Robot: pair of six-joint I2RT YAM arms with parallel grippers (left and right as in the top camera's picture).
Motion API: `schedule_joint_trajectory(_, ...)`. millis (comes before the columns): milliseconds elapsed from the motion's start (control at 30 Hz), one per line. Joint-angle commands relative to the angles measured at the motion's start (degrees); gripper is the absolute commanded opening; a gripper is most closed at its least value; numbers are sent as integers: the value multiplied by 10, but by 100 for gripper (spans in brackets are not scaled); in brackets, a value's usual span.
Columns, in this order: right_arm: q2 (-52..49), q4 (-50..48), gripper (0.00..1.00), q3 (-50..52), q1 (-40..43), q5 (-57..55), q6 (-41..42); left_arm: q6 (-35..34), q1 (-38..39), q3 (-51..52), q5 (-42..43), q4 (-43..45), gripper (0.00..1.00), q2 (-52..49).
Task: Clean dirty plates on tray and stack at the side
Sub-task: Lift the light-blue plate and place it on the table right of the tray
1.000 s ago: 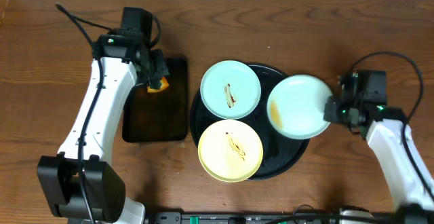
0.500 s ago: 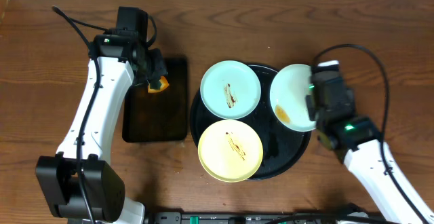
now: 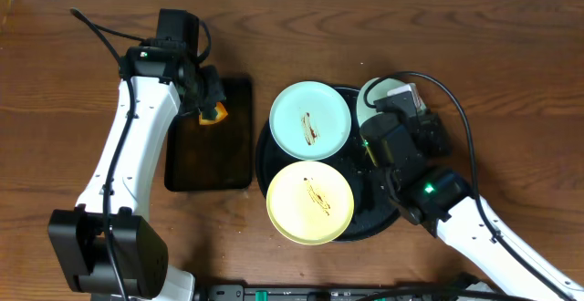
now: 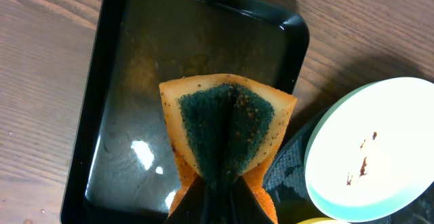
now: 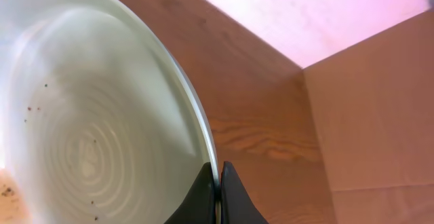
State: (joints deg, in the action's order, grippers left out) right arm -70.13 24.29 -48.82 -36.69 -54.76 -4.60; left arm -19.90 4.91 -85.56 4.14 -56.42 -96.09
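Note:
The round black tray (image 3: pixel 365 212) holds a mint-blue plate (image 3: pixel 310 120) with brown smears at its back left and a pale yellow plate (image 3: pixel 310 201) with brown smears at its front. My right gripper (image 3: pixel 370 123) is shut on the rim of the third, mint-blue plate (image 3: pixel 376 92) and holds it tilted on edge over the tray's back right. In the right wrist view the jaws (image 5: pixel 218 175) pinch the rim of that plate (image 5: pixel 88 115), which shows small specks. My left gripper (image 3: pixel 208 100) is shut on an orange sponge (image 3: pixel 214 113) over the rectangular tray.
A smaller rectangular black tray (image 3: pixel 210 150) lies left of the round tray. In the left wrist view it looks wet (image 4: pixel 129 81) under the sponge (image 4: pixel 227 125), whose dark green face is up. Bare wood tabletop (image 3: pixel 511 73) lies right of the round tray.
My right arm has swung left over the round tray and tipped its plate from nearly flat up onto its edge. The left arm and sponge have hardly moved.

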Motion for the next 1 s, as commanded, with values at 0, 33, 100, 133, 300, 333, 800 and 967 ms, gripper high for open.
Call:
schedule_joint_trajectory(0, -1, -19, 1, -8, -7, -40, -42, -5, -3, 3, -1, -1, 7, 6)
schedule_joint_trajectory(33, -1, -24, 1, -8, -7, -40, -50, -5, -3, 3, -1, -1, 7, 6)
schedule_joint_trajectory(100, -1, -33, 1, -8, -8, -39, -71, -5, -3, 3, -1, -1, 8, 6)
schedule_joint_trajectory(133, -1, -38, 1, -8, -10, -37, -77, -5, -3, 3, -1, -1, 7, 6)
schedule_joint_trajectory(300, -1, -31, 1, -8, -28, -19, -103, -5, -3, 3, -1, -1, 7, 6)
schedule_joint_trajectory(333, -1, -31, 1, -8, -26, -34, -97, -5, -3, 3, -1, -1, 8, 6)
schedule_joint_trajectory(800, -1, -20, 1, -8, 53, -17, 82, -5, -3, 3, -1, -1, 8, 6)
schedule_joint_trajectory(967, -1, -14, 1, -8, 172, 76, 139, -5, -3, 3, -1, -1, 8, 6)
